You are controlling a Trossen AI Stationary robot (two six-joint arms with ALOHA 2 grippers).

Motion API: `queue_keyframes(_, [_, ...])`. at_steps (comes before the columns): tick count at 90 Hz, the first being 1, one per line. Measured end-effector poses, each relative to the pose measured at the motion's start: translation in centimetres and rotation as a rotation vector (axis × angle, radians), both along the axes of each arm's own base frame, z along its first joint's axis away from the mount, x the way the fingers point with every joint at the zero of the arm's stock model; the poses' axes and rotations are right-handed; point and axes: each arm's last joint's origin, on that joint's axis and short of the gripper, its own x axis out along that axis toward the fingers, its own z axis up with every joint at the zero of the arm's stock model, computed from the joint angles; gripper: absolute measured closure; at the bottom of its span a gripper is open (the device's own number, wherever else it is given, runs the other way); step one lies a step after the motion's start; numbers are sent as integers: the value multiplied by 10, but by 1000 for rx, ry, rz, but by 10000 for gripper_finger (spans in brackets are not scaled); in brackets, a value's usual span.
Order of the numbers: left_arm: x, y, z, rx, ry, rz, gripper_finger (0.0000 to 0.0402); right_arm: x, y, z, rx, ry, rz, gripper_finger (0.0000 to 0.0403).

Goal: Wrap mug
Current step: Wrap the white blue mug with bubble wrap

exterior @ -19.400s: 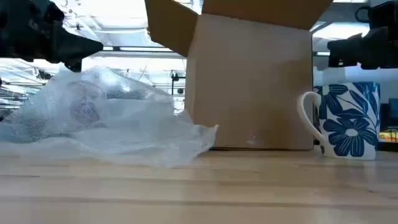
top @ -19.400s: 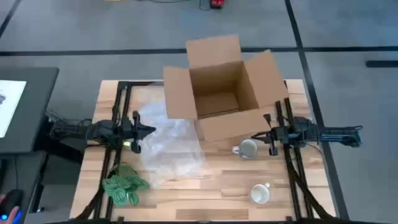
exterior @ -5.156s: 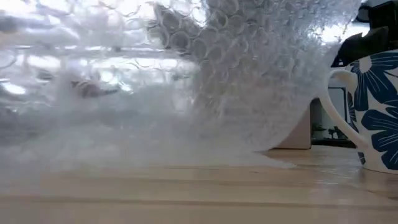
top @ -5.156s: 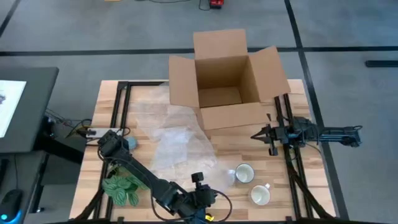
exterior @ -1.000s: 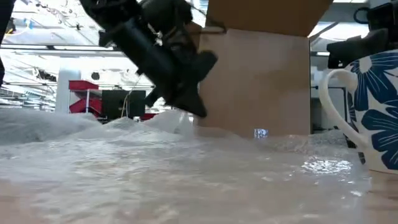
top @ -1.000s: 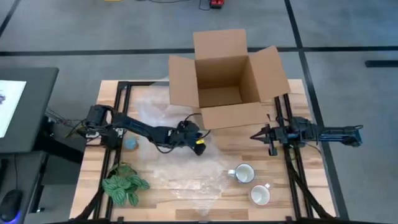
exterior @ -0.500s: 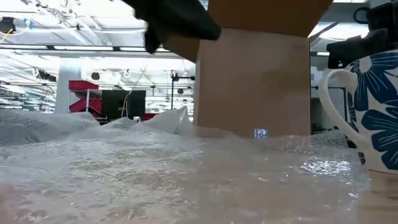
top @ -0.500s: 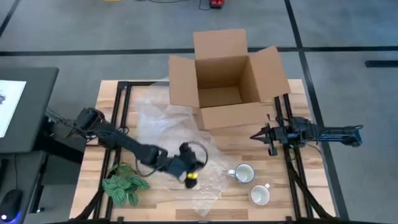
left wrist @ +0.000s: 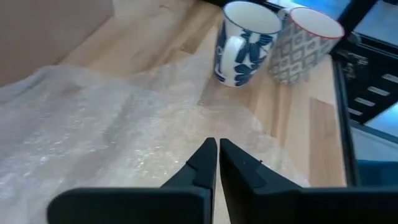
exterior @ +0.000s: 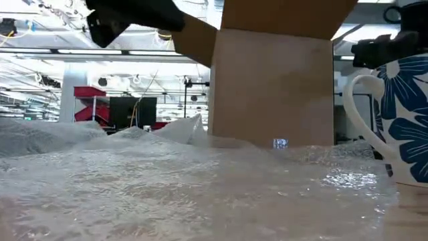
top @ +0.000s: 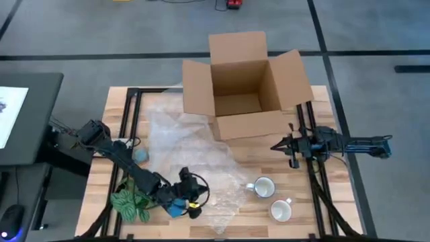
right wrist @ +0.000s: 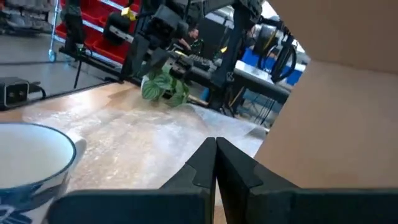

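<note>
On my feed, the left gripper (top: 191, 210) hovers low over the front edge of the bubble wrap (top: 195, 158), its fingers (left wrist: 202, 163) pressed together and pinching nothing; the left wrist view shows the two dark tips meeting just above the sheet. The wrap lies spread across the middle of the wooden worktop (top: 336, 202), running from beside the open cardboard box (top: 243, 87) at the back toward the front edge.

The blue-flowered mug (top: 263, 187) stands upright on bare wood just beside the right edge of the wrap, handle toward the sheet, unwrapped. A second mug with a grey pattern and red rim (top: 280, 210) stands just beside it, nearer the front. In the low view the flowered mug fills the right edge of the picture, with the box behind it.

The right gripper (top: 277, 146) waits at the right side of the worktop, in front of the box, fingers (right wrist: 205, 163) closed on nothing, pointing toward the middle.

A green plant (top: 132, 202) sits at the front left corner near the left arm's elbow, and a small blue object (top: 140, 155) lies by the wrap's left edge; I cannot tell what it is.
</note>
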Motion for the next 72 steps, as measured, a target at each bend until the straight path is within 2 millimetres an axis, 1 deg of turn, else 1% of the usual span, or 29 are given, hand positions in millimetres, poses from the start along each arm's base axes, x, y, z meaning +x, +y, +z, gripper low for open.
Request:
queue_keyframes(13, [3,4,0,0,-4,24,402,0,1,5,349,2,30,403])
queue_keyframes(22, [4,7,0,3,-3,31,402,-1,1,6,477,16,52,403])
queue_keyframes(30, [5,9,0,4,-3,36,401,-1,5,7,480,28,144,403])
queue_keyframes(38, [6,10,0,6,-2,39,402,-2,10,11,456,3,235,403])
queue_keyframes(47, [7,10,0,5,-3,40,402,-4,15,16,433,-14,296,396])
queue_keyframes(59, [7,10,0,-2,-5,44,402,-7,21,33,427,-21,368,370])
queue_keyframes(72, [7,10,0,-4,-6,45,402,-2,30,44,390,69,421,333])
